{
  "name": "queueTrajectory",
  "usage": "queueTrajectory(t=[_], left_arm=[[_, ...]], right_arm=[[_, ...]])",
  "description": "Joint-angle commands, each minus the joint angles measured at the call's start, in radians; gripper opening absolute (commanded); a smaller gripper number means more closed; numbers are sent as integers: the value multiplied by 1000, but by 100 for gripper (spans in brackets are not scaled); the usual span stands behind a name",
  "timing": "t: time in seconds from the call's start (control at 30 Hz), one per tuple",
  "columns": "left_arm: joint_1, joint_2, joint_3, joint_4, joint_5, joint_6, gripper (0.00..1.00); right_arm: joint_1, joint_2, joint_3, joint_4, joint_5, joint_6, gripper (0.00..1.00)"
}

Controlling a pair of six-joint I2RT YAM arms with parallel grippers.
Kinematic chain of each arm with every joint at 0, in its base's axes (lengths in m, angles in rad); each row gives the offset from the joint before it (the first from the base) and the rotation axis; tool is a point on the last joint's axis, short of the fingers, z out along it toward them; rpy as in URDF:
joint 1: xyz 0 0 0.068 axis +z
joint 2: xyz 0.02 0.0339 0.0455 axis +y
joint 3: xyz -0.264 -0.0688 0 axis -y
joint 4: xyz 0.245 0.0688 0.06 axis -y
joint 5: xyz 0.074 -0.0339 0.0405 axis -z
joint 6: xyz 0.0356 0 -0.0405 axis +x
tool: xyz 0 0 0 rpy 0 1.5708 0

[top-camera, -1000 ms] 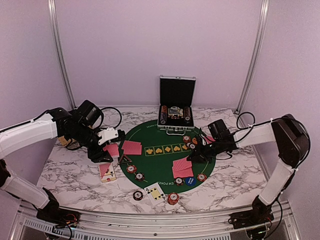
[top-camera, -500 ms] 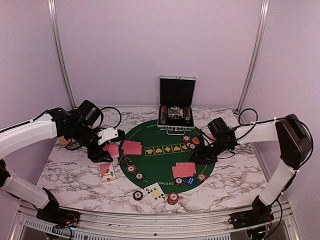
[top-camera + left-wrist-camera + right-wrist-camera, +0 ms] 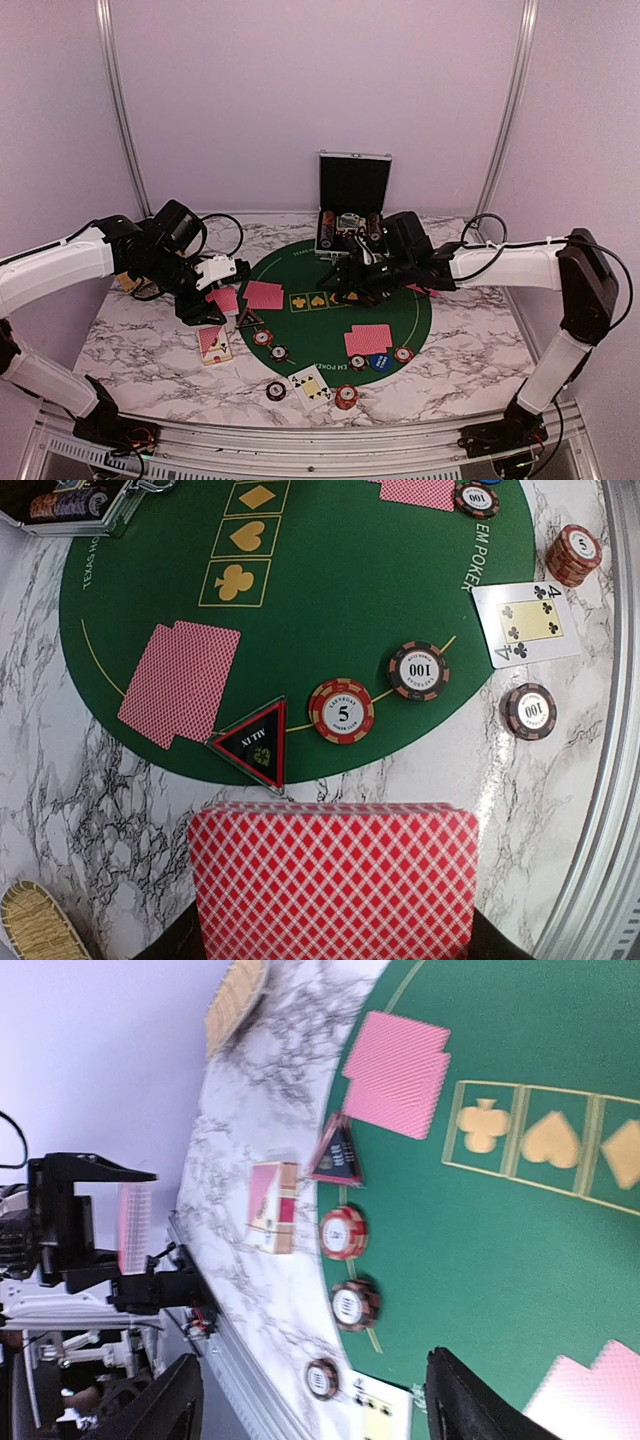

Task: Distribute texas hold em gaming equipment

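Left gripper (image 3: pixel 330 944): clamped tight on the held red-backed cards (image 3: pixel 335 880); hovered over the marble table (image 3: pixel 120 810), just off the left edge of the mat.
Right gripper (image 3: pixel 312 1358): jaws stood wide apart with nothing between them; reached over the far middle of the green felt mat (image 3: pixel 330 320), in front of the open chip case (image 3: pixel 352 215).
Left face-down pair (image 3: pixel 180 683): lay overlapped on the mat, near the club square.
Triangular token (image 3: pixel 255 748): lay at the mat's edge, just beside that pair and close to the held cards.
Rim chips: red "5" chip (image 3: pixel 341 711) and dark "100" chip (image 3: pixel 418 670) sat along the mat's edge, near each other but apart.
Near face-down pair (image 3: pixel 367 340): lay overlapped on the near right part of the mat; a dark chip (image 3: pixel 358 362), a blue marker disc (image 3: pixel 379 362) and a red chip (image 3: pixel 403 354) sat in a row just in front.
Four of clubs (image 3: pixel 527 623): lay face up on the marble off the mat's near edge, between an outlying "100" chip (image 3: pixel 530 711) and a stack of "5" chips (image 3: pixel 573 555).
Card box (image 3: pixel 213 343): lay on the marble left of the mat, near the left gripper.
Straw basket (image 3: pixel 40 920): seen only in part at the table's left side.
Case contents: rows of chips, too small to tell further.
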Motion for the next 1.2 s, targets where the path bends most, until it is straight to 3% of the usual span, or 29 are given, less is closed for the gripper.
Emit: queueTrajectory(t=[0.0,0.47,1.17], left_arm=[[1,-17,24,0,18,-2,0],[-1,-4,42,0,24,-15,0],[-5,8,50,0,33,-19,0]], right_arm=[[87,117,78,348,-109,215,76],[220,398,291,579,-173,397,79],[259,600,502,625,-199,475,80]])
